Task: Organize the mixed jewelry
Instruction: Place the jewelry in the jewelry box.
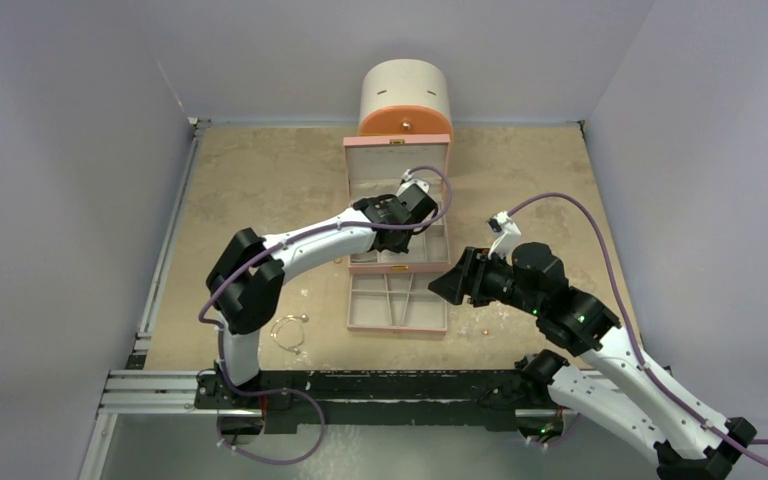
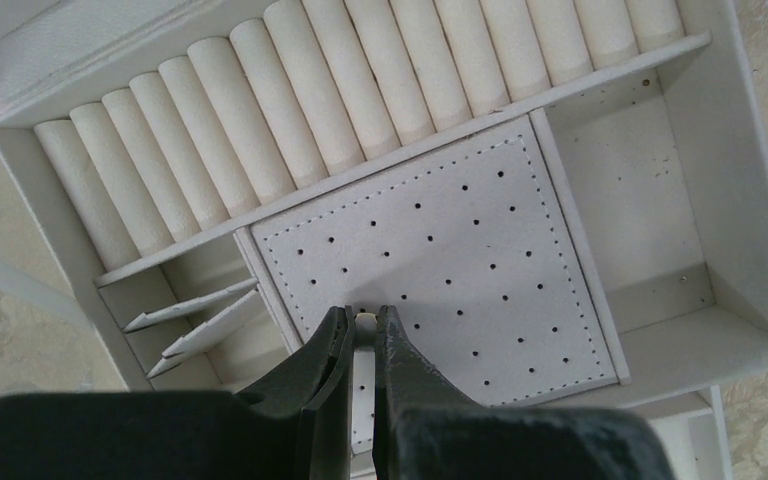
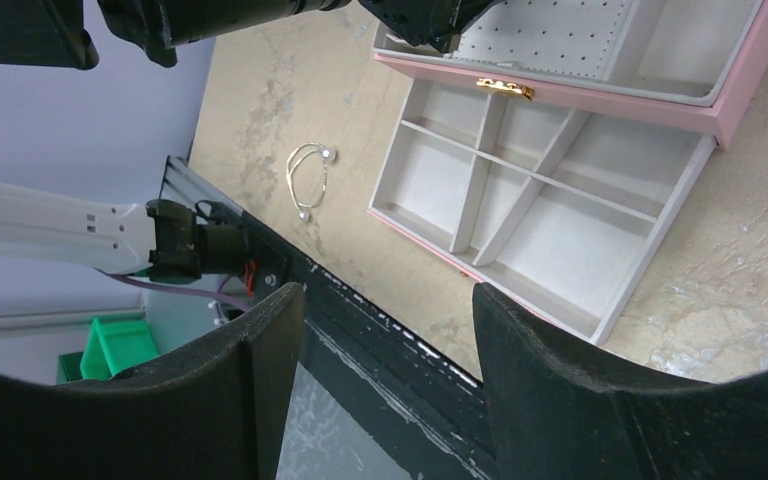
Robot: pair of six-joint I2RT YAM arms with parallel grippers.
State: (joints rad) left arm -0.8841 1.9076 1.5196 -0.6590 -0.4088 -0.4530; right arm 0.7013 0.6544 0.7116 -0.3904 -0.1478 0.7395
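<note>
The bangle (image 1: 288,331) lies on the table (image 1: 260,180) left of the drawer (image 1: 397,300), on the left arm's (image 1: 310,240) side, but the left gripper (image 2: 364,322) is nearly closed over the box (image 1: 375,170) and the right gripper (image 3: 388,300) hangs wide apart.

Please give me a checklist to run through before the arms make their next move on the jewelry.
1. Left gripper over the perforated panel: ok.
2. Anything held in the left gripper: most likely something thin; it is nearly shut.
3. Right gripper open, holding nothing: ok.
4. Bangle stored: not ok; it lies on the table near the drawer.
5. Drawer pulled out, compartments in view bare: ok.
</note>
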